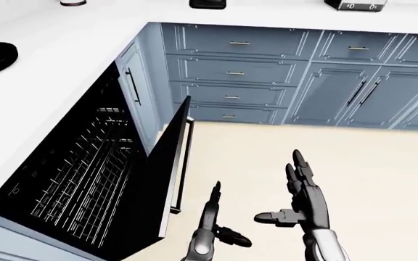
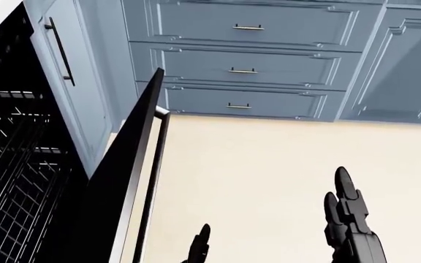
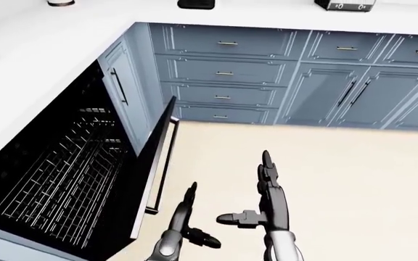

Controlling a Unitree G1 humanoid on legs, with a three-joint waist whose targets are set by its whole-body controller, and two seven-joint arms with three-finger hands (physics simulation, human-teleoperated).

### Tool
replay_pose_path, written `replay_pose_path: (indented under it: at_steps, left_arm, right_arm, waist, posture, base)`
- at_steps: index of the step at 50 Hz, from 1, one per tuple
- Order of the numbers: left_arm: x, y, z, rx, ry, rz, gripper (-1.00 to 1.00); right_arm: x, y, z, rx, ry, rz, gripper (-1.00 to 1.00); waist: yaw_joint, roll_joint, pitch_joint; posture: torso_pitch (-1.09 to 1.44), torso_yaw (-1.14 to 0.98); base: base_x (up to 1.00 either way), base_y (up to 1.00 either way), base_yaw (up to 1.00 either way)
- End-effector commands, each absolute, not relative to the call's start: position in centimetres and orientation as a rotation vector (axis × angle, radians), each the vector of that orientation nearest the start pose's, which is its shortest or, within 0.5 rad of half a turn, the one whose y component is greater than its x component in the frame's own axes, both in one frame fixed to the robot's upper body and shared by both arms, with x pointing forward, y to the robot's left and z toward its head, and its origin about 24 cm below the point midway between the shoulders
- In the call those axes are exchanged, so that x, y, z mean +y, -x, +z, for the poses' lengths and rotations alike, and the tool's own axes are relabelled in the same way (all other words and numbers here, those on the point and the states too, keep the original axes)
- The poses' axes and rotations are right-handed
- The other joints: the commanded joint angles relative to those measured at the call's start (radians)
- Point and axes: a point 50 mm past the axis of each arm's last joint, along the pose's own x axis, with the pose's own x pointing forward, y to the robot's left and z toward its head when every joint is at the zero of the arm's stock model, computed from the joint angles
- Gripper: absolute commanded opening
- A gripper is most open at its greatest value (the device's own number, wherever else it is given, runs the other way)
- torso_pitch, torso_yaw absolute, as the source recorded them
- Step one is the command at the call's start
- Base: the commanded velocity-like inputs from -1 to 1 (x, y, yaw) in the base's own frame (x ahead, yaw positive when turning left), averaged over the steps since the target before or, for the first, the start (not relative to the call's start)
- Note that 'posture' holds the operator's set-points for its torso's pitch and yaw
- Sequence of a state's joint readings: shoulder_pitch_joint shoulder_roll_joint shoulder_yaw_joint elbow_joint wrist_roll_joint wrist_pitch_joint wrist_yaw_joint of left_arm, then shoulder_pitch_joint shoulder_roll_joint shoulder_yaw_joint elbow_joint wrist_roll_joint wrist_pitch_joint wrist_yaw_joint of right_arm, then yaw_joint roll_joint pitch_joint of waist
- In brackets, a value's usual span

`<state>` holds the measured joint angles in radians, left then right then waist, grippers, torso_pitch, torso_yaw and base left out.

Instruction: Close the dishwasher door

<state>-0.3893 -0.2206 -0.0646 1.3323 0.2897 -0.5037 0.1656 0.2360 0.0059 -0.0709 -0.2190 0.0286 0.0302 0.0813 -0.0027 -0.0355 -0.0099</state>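
Dishwasher door [image 1: 167,163] hangs partly open, just left of your left hand [image 1: 210,223], edge and handle running away from you. Both hands splayed, empty; right hand [image 1: 305,198] sits farther. Push w/ left, leftward.

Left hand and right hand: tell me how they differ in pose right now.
The left hand sits lower in the left-eye view and nearer the dishwasher door; the right hand reaches higher, out over the floor. The left hand shows edge-on, with its thumb jutting right; the right hand shows broader, thumb pointing left. Both are open, fingers pointing up the view, holding nothing, and neither touches the door.
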Motion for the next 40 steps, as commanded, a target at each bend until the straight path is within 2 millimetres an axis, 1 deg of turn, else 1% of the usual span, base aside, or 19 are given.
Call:
replay_pose_path:
  at_steps: [1,5,8,10,11,17,22,29,33,37,40]
  left_arm:
    - [3.2,-23.0,-8.2,0.371,-0.156,-0.324,1.00]
    - [4.1,-21.9,-9.3,0.412,-0.192,-0.316,1.00]
    - [5.1,-21.2,-10.1,0.438,-0.258,-0.307,1.00]
    - [5.5,-20.9,-10.5,0.473,-0.268,-0.300,1.00]
    - [6.1,-20.9,-10.8,0.509,-0.285,-0.280,1.00]
    - [7.3,-21.1,-11.5,0.619,-0.322,-0.243,1.00]
    - [7.8,-21.4,-11.6,0.660,-0.338,-0.231,1.00]
    - [8.6,-21.7,-12.0,0.785,-0.325,-0.205,1.00]
    - [9.1,-22.0,-12.0,0.828,-0.323,-0.176,1.00]
    - [9.4,-22.1,-12.1,0.892,-0.313,-0.164,1.00]
    - [9.6,-22.0,-12.2,0.906,-0.318,-0.155,1.00]
  right_arm:
    - [-17.7,-20.9,5.3,-0.048,-0.006,-0.056,1.00]
    - [-17.7,-21.0,5.4,-0.049,-0.007,-0.056,1.00]
    - [-17.6,-21.1,5.4,-0.049,-0.007,-0.053,1.00]
    - [-17.5,-21.1,5.5,-0.050,-0.007,-0.052,1.00]
    - [-17.6,-21.1,5.5,-0.051,-0.006,-0.052,1.00]
    - [-17.6,-21.1,5.6,-0.051,-0.005,-0.053,1.00]
    - [-17.7,-21.1,5.7,-0.052,-0.008,-0.055,1.00]
    - [-17.7,-21.2,6.1,-0.056,-0.010,-0.052,1.00]
    - [-18.1,-20.7,6.3,-0.063,-0.009,-0.056,1.00]
    - [-18.1,-20.6,5.9,-0.061,-0.012,-0.059,1.00]
    - [-18.1,-20.7,5.8,-0.059,-0.013,-0.059,1.00]
  waist:
    - [0.000,-0.003,-0.012]
    - [-0.003,0.001,-0.014]
    - [-0.005,0.004,-0.013]
    - [-0.006,0.006,-0.011]
    - [-0.006,0.006,-0.010]
    - [-0.006,0.013,-0.009]
    - [-0.007,0.016,-0.012]
    - [-0.008,0.019,-0.014]
    - [-0.008,0.019,-0.016]
    - [-0.009,0.021,-0.016]
    - [-0.009,0.021,-0.017]
  posture:
    - [0.00,0.00]
    - [0.00,0.00]
    - [0.00,0.00]
    - [0.00,0.00]
    - [0.00,0.00]
    - [0.00,0.00]
    - [0.00,0.00]
    - [0.00,0.00]
    - [0.00,0.00]
    - [0.00,0.00]
    - [0.00,0.00]
  base:
    - [0.00,0.00,0.00]
    - [0.00,0.00,0.00]
    - [0.00,0.00,0.00]
    - [0.00,0.00,0.00]
    - [0.00,0.00,0.00]
    - [0.00,0.00,0.00]
    - [0.00,0.00,0.00]
    - [0.00,0.00,0.00]
    - [0.00,0.00,0.00]
    - [0.00,0.00,0.00]
    - [0.00,0.00,0.00]
